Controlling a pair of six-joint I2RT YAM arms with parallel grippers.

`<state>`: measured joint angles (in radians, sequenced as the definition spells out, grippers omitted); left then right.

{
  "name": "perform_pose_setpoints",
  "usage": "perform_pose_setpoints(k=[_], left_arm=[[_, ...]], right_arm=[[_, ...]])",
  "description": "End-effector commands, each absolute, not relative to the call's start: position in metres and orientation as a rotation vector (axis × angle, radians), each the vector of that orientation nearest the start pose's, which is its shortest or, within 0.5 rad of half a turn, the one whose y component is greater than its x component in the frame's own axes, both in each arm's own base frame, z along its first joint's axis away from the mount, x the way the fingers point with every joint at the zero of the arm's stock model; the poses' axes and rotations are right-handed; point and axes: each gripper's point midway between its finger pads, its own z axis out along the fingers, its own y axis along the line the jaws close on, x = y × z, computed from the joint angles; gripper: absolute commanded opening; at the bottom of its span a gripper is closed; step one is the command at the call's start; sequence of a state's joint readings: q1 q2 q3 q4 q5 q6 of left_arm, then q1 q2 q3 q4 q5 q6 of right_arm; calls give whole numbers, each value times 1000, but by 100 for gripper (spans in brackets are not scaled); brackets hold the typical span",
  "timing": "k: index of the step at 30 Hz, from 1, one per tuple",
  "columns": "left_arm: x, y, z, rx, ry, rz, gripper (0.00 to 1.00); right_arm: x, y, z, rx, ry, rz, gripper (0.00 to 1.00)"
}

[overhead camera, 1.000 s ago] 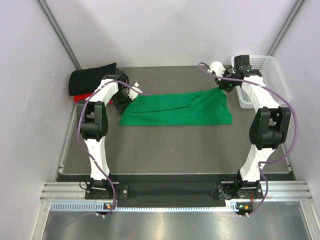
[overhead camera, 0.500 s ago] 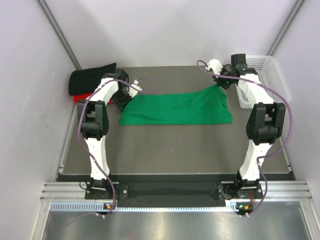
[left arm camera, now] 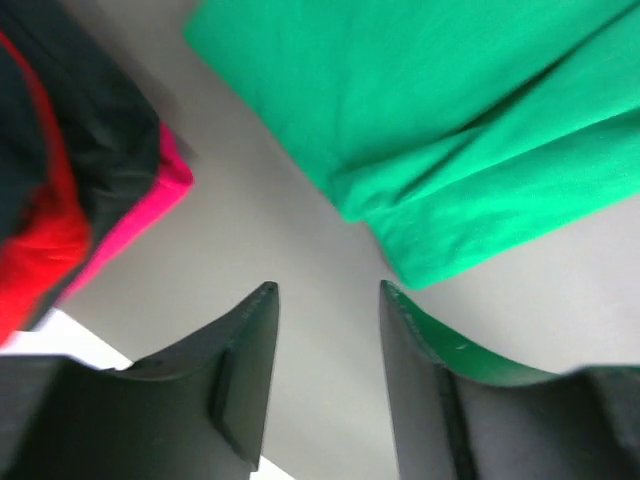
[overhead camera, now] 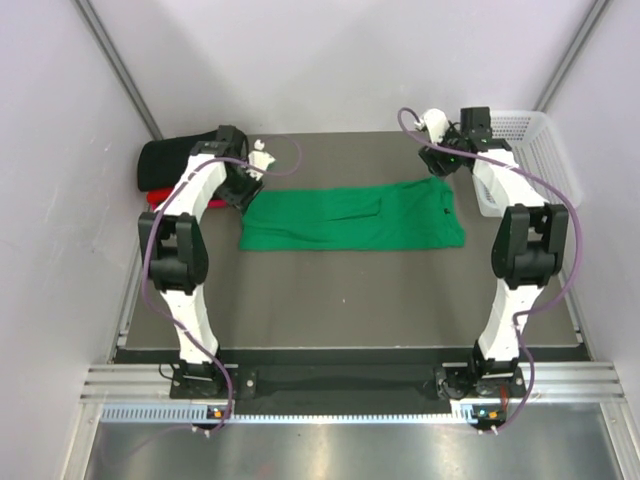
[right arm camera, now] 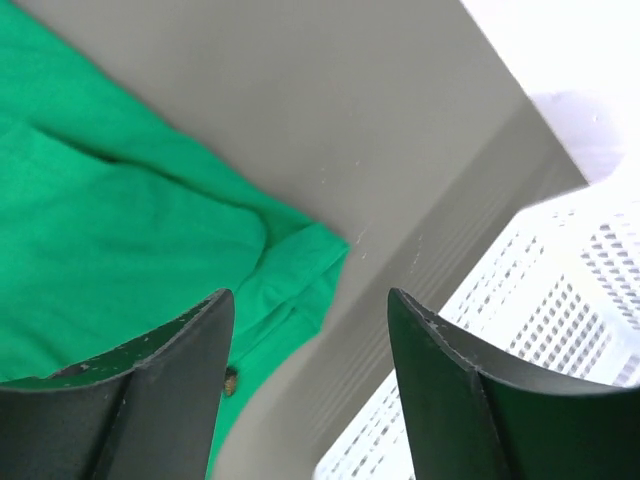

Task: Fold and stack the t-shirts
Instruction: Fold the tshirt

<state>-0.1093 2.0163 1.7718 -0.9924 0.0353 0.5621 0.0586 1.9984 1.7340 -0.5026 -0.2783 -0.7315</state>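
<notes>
The green shirt (overhead camera: 350, 217) lies as a long folded strip across the far middle of the table (overhead camera: 350, 295). The black shirt (overhead camera: 175, 155) and red shirt (overhead camera: 155, 197) sit in the far left corner. The left claw (left arm camera: 325, 300) and right claw (right arm camera: 310, 300) hover spread and empty above its ends. The lengthwise fold looks finished, so next one end needs pinching and folding across.

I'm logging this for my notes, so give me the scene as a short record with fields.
green t-shirt: flat on the table, folded into a long strip, ungripped
black t-shirt: bundled at far left corner, red t-shirt showing beneath
left gripper: open, at the strip's left end
right gripper: open, over the strip's far right corner
basket: white mesh, far right
</notes>
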Motion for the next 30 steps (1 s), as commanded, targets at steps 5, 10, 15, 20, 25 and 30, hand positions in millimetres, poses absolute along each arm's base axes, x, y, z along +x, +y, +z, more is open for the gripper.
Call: perform_pose_setpoints(k=[5, 10, 15, 20, 25, 30], left_arm=[[410, -93, 91, 1201, 2532, -46, 32], [393, -91, 61, 1211, 2623, -104, 18], [393, -83, 42, 1185, 2653, -92, 17], [394, -79, 35, 1159, 2680, -101, 17], [392, -78, 26, 1158, 2704, -115, 18], [387, -77, 18, 1159, 2726, -125, 19]], right_arm=[[470, 53, 149, -1052, 2166, 92, 61], [432, 21, 115, -1036, 2308, 181, 56], [418, 7, 95, -1052, 2373, 174, 53], [404, 0, 72, -1080, 2442, 196, 54], [393, -1, 53, -1128, 2498, 255, 57], [383, -8, 38, -1154, 2554, 261, 58]])
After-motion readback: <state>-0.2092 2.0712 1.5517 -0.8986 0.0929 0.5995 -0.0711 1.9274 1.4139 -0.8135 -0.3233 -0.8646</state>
